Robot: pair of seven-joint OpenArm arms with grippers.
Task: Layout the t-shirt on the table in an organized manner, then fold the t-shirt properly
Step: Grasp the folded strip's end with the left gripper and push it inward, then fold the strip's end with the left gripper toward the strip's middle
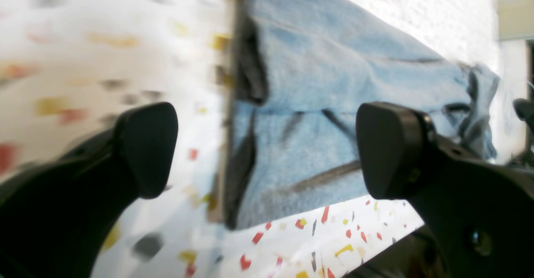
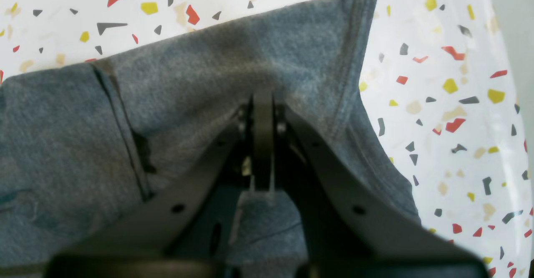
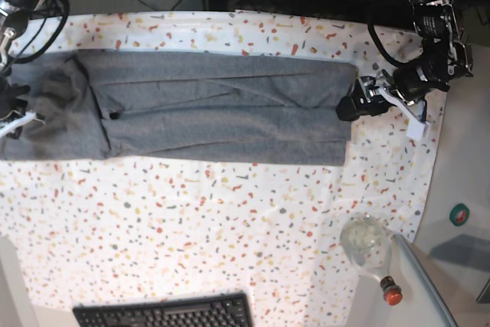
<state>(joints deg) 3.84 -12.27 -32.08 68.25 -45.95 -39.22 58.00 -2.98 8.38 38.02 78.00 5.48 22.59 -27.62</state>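
One t-shirt [image 3: 214,116] lies on my tabletop [image 3: 230,227], spread in a long grey band across its far half, folded over itself lengthwise with two sleeves bunched toward one end. I have two end effectors at work. My left end effector [image 1: 267,148] is released: its two black fingers [image 1: 148,144] stand wide apart with nothing between them, hovering just off the shirt's hem end, over the speckled cloth. My right end effector [image 2: 263,115] is clenched on the t-shirt, its two fingers pressed together with a fold of grey fabric near a sleeve edge pinched at the tips, so the cloth rises to a small peak there. Near the front edge sit one black keyboard [image 3: 164,312] and one clear bottle [image 3: 371,254] with a red cap.
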